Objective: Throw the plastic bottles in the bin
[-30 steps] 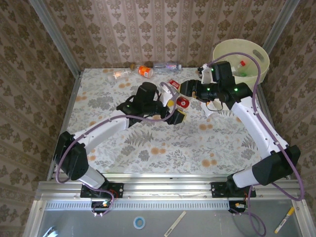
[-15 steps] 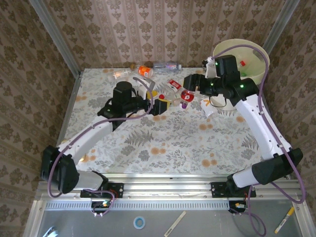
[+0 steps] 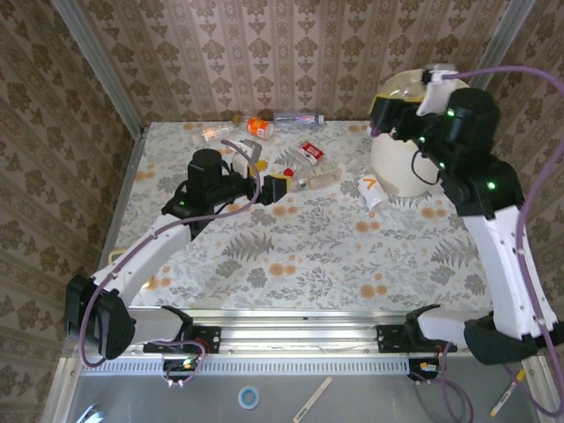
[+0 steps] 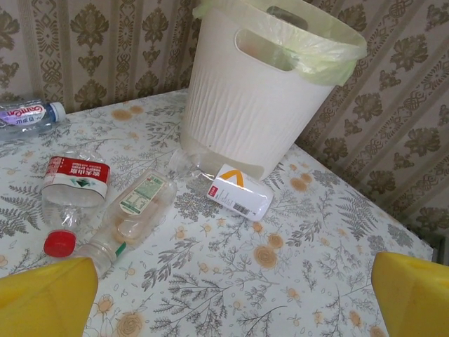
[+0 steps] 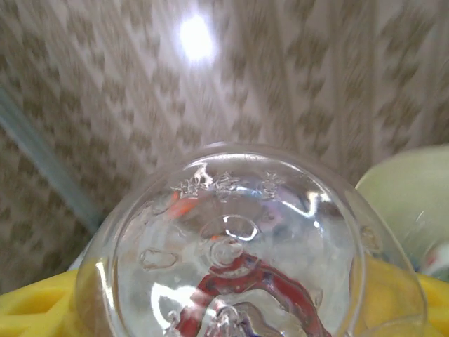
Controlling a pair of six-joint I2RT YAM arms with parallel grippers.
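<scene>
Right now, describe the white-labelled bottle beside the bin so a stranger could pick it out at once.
Find the big cream bin standing far right on the table. Lying on its side at the foot of its ribbed wall is the white-labelled bottle. Unlike the red-labelled bottle further left, its label is white with an orange chevron.

Beige wallpaper with a brown damask pattern is covering the walls on three sides of the cell. Grey metal corner posts are running up at the back left and back right. A table under a pale cloth printed with grey ferns and orange flowers is standing in the middle. A ribbed aluminium rail is edging its near side, with a grey surface lying nearest me. A bright white spot of light is glowing high on the wall.
</scene>
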